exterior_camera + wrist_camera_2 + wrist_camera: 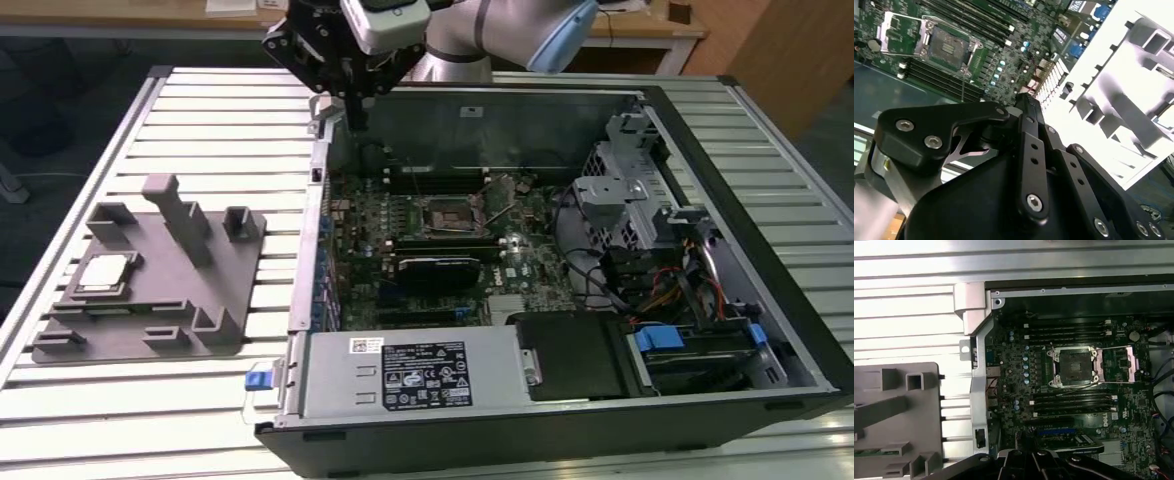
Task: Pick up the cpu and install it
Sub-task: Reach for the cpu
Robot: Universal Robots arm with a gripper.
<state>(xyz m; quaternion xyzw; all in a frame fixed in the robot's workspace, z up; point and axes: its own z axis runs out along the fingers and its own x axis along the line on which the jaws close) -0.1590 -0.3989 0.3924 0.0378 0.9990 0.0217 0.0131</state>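
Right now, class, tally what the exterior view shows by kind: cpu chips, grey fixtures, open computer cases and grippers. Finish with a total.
cpu: 1
grey fixture: 1
open computer case: 1
gripper: 1
Total: 4

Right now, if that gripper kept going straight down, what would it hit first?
Probably the motherboard at its edge by the case wall; the gripper hangs above that corner, though depth is unclear.

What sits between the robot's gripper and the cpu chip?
In the exterior view, bare table slats and the grey fixture's tall upright post lie between the gripper and the cpu.
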